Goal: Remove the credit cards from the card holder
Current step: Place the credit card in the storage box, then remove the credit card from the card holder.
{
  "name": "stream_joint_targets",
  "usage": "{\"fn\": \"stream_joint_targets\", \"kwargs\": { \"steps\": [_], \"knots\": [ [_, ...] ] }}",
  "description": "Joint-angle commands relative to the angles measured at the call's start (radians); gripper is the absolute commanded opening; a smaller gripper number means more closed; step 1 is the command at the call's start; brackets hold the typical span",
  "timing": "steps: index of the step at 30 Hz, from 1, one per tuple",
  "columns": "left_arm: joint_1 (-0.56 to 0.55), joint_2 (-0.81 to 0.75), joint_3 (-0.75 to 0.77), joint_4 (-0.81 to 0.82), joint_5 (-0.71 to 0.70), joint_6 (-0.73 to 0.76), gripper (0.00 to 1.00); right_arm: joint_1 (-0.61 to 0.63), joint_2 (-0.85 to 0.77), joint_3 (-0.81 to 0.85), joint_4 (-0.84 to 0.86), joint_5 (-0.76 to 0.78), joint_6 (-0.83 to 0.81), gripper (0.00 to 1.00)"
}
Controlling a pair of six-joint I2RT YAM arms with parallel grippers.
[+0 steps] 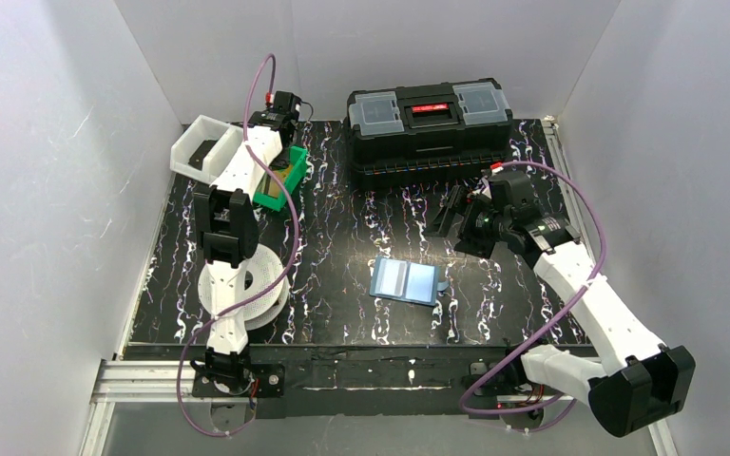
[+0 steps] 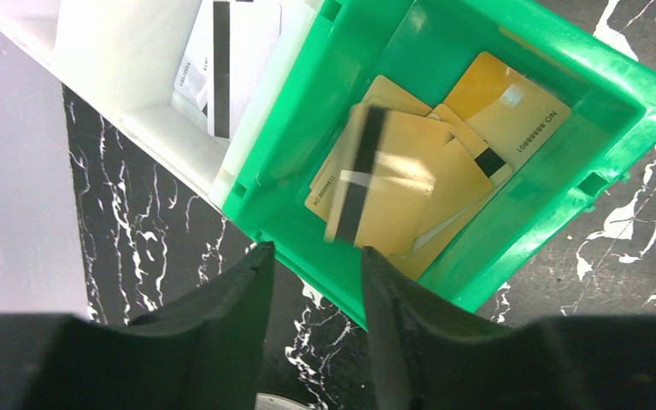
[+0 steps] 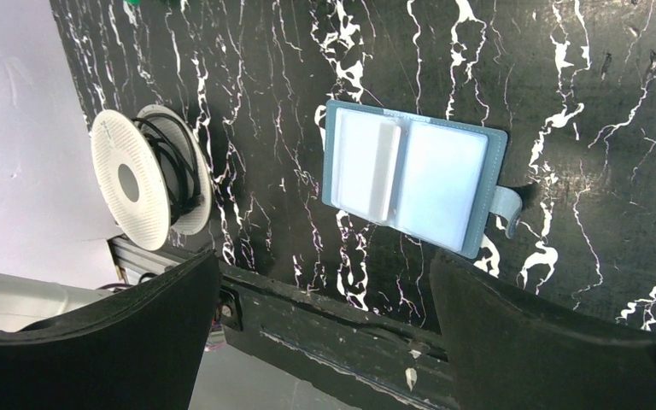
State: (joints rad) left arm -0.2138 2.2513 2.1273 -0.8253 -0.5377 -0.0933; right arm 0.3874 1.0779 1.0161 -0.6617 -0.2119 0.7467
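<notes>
Black marbled table: black toolbox at far edge; green bin near far-left corner, left gripper above it, jaws slightly apart, empty; right gripper spread wide, empty, right of centre; blue card holder lying open toward near edge; orange-tan credit cards heaped in bin.

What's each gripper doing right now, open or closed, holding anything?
Left gripper: open, holding nothing, above the green bin.
Right gripper: open, holding nothing.
</notes>
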Motion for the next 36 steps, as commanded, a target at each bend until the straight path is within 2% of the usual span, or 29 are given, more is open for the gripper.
{"fn": "stream_joint_targets", "kwargs": {
  "steps": [1, 6, 10, 15, 19, 23, 32, 36],
  "knots": [
    [0.008, -0.011, 0.046, -0.044, 0.024, -0.023, 0.47, 0.0, 0.016, 0.003, -0.028, 0.0, -0.033, 0.98],
    [0.008, -0.042, 0.06, -0.067, 0.079, -0.052, 0.59, 0.001, 0.042, 0.01, -0.044, 0.001, -0.043, 0.98],
    [0.007, -0.116, 0.023, -0.086, 0.205, -0.115, 0.64, 0.004, 0.074, 0.015, -0.051, 0.004, -0.057, 0.98],
    [0.002, -0.278, -0.216, -0.015, 0.428, -0.192, 0.64, 0.027, 0.145, 0.033, -0.058, 0.004, -0.064, 0.98],
    [-0.001, -0.412, -0.404, 0.05, 0.532, -0.239, 0.64, 0.076, 0.215, 0.062, -0.07, 0.054, -0.063, 0.98],
    [-0.005, -0.526, -0.532, 0.082, 0.658, -0.294, 0.64, 0.127, 0.284, 0.076, -0.057, 0.084, -0.042, 0.98],
    [-0.05, -0.694, -0.756, 0.142, 0.803, -0.366, 0.64, 0.24, 0.476, 0.166, -0.091, 0.236, -0.012, 0.98],
    [-0.063, -0.736, -0.816, 0.157, 0.826, -0.381, 0.64, 0.263, 0.562, 0.206, -0.114, 0.265, -0.011, 0.94]
  ]
}}
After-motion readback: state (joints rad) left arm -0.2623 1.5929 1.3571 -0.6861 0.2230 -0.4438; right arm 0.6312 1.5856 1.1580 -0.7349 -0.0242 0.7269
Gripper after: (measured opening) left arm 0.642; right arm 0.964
